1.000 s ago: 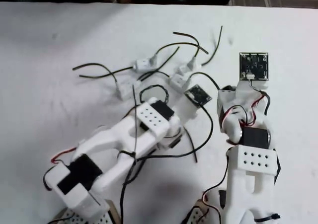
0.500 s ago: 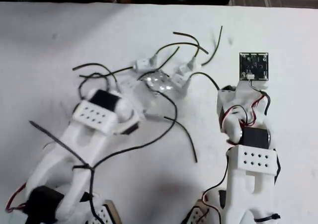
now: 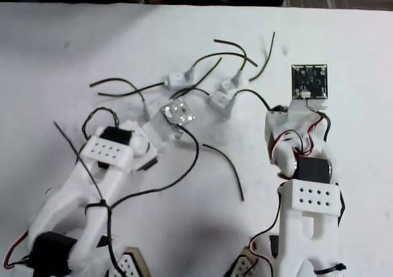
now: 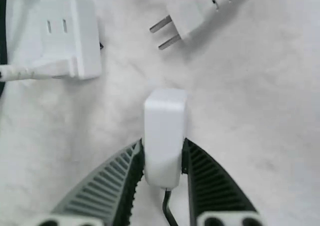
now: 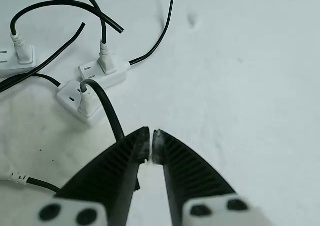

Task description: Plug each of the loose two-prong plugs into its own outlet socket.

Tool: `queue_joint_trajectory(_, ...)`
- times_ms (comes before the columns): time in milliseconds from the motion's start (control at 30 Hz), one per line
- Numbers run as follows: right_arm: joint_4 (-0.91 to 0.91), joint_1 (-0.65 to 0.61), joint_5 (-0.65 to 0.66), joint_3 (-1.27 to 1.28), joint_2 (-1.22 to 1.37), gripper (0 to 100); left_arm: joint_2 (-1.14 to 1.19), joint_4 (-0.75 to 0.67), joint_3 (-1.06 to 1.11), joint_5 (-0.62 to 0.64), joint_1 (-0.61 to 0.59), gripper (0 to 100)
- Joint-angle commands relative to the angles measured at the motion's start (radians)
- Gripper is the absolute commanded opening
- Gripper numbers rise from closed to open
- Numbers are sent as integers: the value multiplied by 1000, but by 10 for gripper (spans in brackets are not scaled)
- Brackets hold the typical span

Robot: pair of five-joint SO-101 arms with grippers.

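Two ribbed fingers clamp a boxy socket (smooth plastic).

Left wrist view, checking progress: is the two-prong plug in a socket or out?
Out. The plug lies on the table, both prongs bare, apart from the socket.

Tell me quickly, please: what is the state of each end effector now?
Left end effector: closed on a white rectangular plastic block with a black cord.
Right end effector: closed, holding nothing.
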Motion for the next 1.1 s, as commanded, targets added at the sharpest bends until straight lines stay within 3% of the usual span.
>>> queue_joint_trajectory(0, -16, -5, -5, -34, -10, 20, -76, 38, 0, 63, -12, 211)
queue_joint_trajectory(233, -16, -5, -5, -34, -10, 20, -278, 143, -43, 110, -42, 214)
queue_joint_trajectory(400, -16, -5, -5, -34, -8, 20, -398, 89, -34, 120, -140, 214)
queue_joint_trajectory(633, -13, -12, -5, -32, -5, 20, -406, -5, 129, 112, -154, 214)
queue_joint_trajectory(900, 170, -206, 147, -40, -1, 23, -464, 98, 101, 183, -259, 191)
queue_joint_trajectory(1067, 252, -357, 149, -40, 2, 118, -615, 117, 176, 272, -338, 184)
